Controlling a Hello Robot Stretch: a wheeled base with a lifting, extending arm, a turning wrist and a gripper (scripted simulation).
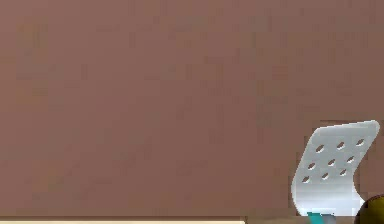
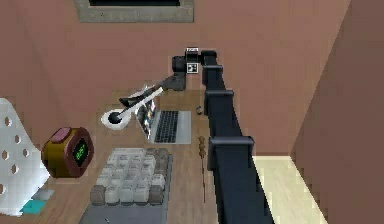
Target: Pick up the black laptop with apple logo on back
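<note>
Arm [image 2: 226, 140] reaches out over tabletop [image 2: 186, 165]. Fingers [image 2: 146, 97] lie near laptop [image 2: 171, 126]; cannot tell whether they hold anything. Clock [image 2: 70, 151] and white chair [image 1: 336, 170] nearby.

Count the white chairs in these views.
1. The white chair, with holes in its back, stands at the forward view's lower right edge. What looks like the same chair shows at the arm side view's left edge. Others may stand outside the pictures.

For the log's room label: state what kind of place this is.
Probably a home study: an open grey-keyed laptop and a round brown green-faced clock on a wooden desk, with a white perforated plastic chair alongside.
</note>
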